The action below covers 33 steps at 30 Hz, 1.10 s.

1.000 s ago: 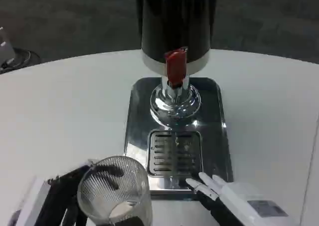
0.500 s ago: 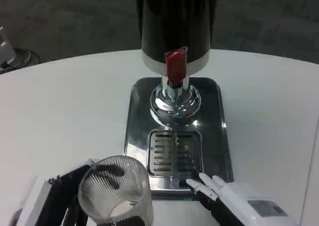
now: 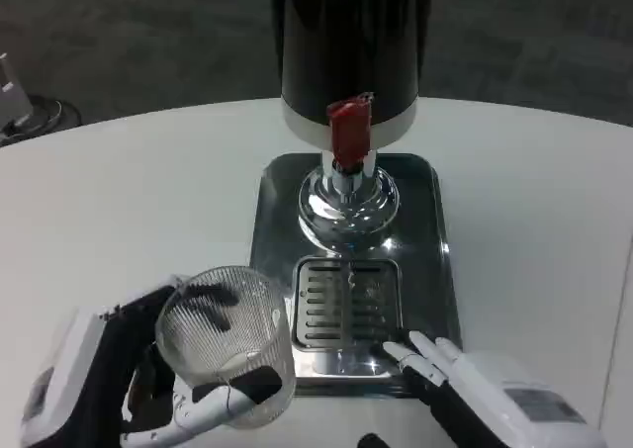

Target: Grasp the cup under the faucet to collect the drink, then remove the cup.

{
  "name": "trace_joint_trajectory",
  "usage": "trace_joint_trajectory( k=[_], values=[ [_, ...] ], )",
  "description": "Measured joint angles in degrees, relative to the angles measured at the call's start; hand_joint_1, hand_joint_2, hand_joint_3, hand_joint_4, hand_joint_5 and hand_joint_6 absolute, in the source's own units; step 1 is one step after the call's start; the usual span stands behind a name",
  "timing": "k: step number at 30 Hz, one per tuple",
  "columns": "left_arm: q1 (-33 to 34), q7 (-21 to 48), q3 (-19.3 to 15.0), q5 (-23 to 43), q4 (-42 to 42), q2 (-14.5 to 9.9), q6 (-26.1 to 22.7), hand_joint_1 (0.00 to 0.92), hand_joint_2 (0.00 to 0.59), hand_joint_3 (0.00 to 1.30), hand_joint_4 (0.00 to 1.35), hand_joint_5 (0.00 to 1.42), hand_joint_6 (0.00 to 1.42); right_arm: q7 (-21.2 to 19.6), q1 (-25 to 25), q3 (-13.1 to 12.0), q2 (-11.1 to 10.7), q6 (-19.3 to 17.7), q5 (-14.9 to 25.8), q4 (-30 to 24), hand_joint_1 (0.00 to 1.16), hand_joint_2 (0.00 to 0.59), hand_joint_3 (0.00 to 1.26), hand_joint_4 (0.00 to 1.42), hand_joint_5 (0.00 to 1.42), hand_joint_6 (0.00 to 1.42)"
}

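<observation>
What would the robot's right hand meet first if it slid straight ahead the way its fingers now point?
Probably the slotted metal drip grate in the shiny steel tray: the right hand points up-left, its fingertips at the tray's near edge. Its height above the tray is unclear.

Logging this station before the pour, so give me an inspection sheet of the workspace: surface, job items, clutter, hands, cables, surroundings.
Surface: white table, round-edged, bare around the tray.
Job's things: ribbed clear cup, upright, at the tray's front left corner, not under the faucet; black drink dispenser with red tap lever on a steel drip tray with a slotted grate.
Clutter: nothing seen.
Hands: left hand holds the cup; right hand holds nothing, fingertips at the tray's front edge.
Cables: what looks like dark looped cable at the far left, beyond the table.
Surroundings: dark floor beyond the table; an unclear pale object at the far left.
</observation>
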State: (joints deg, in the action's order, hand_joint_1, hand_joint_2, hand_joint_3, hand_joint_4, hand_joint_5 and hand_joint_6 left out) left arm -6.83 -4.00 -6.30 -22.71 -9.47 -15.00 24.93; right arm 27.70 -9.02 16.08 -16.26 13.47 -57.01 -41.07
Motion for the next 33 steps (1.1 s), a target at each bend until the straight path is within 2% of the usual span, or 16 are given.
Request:
trace_joint_trajectory(
  k=[6, 11, 14, 18, 21, 27, 33],
  values=[
    [7.83, -1.39, 0.13, -1.22, 7.88, -0.92, -1.74, 0.488, 0.167, 1.06, 1.13, 1.26, 1.37, 0.54, -1.58, -0.97, 0.03, 0.17, 0.12, -2.1, 0.3, 0.421, 0.1, 0.0, 0.0, 0.06],
    [17.25, -3.26, 0.94, -4.45, 17.23, -4.18, -2.68, 0.488, 0.167, 1.06, 1.13, 1.26, 1.37, 0.53, -2.51, -2.42, 0.34, 0.24, 0.26, -2.89, 0.3, 0.421, 0.1, 0.0, 0.0, 0.06],
    [22.37, -4.38, 2.59, -5.59, 23.07, -4.87, -3.37, 0.488, 0.167, 1.06, 1.13, 1.26, 1.35, 0.52, -2.52, -2.83, 0.85, 0.25, 0.29, -3.36, 0.3, 0.421, 0.1, 0.0, 0.0, 0.06],
    [27.89, -5.54, 5.05, -7.28, 29.34, -5.05, -4.2, 0.488, 0.166, 1.06, 1.13, 1.26, 1.37, 0.41, -3.42, -3.31, 1.77, 0.24, 0.46, -4.07, 0.3, 0.421, 0.1, 0.0, 0.0, 0.06],
    [32.41, -6.27, 7.17, -7.5, 33.69, -5.03, -4.57, 0.488, 0.166, 1.06, 1.13, 1.26, 1.37, -0.54, -4.67, -4.43, 2.09, 0.01, 2.44, -4.39, 0.3, 0.421, 0.1, 0.0, 0.0, 0.06],
    [40.17, -7.5, 11.41, -9.1, 41.04, -4.9, -4.25, 0.488, 0.166, 1.06, 1.13, 1.26, 1.37, -1.18, -5.8, -5.95, 2.0, -0.53, 4.25, -4.94, 0.3, 0.421, 0.1, 0.0, 0.0, 0.08],
    [44.37, -7.88, 14.78, -9.45, 46.08, -4.28, -4.11, 0.488, 0.166, 1.06, 1.13, 1.26, 1.37, -1.84, -7.15, -6.92, 1.83, -1.95, 5.84, -6.27, 0.3, 0.421, 0.11, 0.0, 0.0, 0.09]
  ],
)
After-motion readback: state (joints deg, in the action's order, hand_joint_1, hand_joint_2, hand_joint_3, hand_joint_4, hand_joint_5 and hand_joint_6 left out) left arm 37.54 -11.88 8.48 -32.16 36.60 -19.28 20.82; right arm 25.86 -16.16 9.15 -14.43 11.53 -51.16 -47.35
